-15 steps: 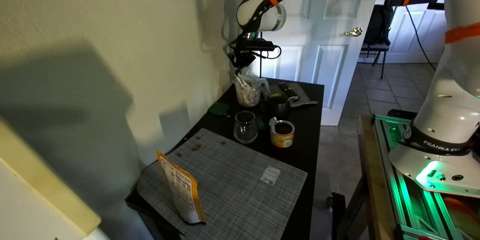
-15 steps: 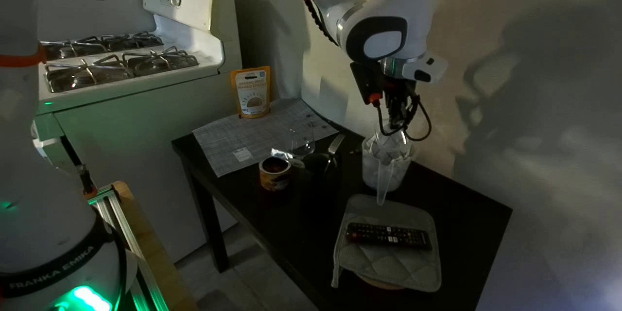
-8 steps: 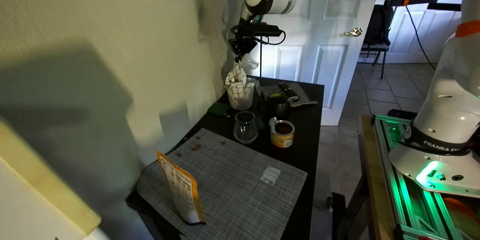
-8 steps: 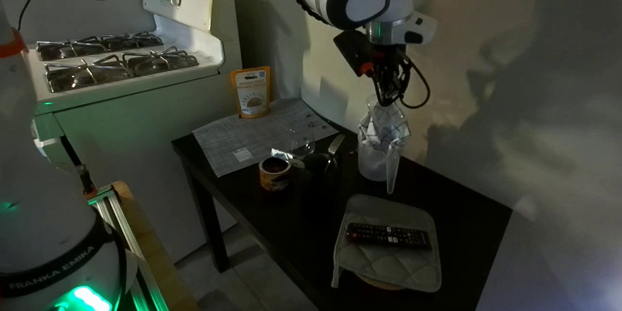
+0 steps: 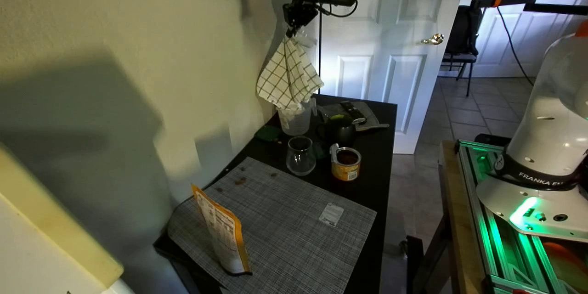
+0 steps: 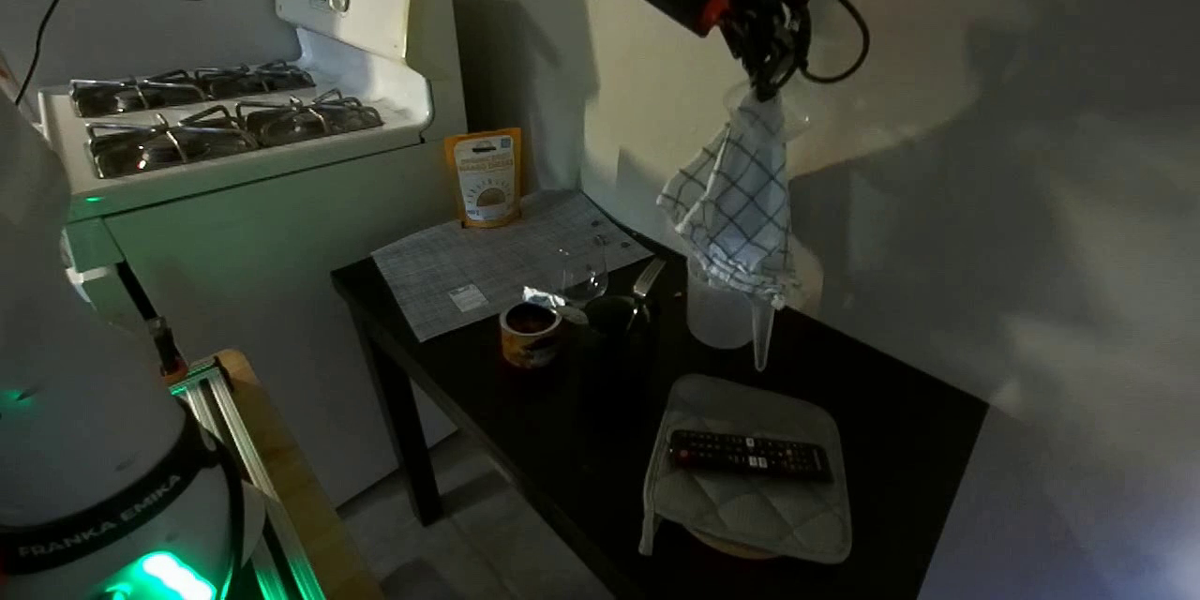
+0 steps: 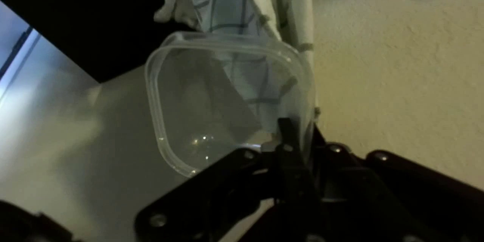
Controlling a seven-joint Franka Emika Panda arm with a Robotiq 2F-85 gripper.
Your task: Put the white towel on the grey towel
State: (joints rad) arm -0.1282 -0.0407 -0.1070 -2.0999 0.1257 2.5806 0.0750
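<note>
Up went the jaws, pinched on the white towel [image 5: 289, 74] and, it seems, a clear tub [image 7: 204, 98]. The towel dangles by the top of a jug [image 5: 295, 122]. Lifting looks done; laying it on the grey towel [image 5: 294, 232] is left.

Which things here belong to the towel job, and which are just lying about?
For the job:
gripper, holding the white towel
grey towel, spread out

Just there:
packet standing on the grey towel
open can
glass
plastic jug
remote control on a quilted pad
clear container, seemingly caught in the gripper too
</note>
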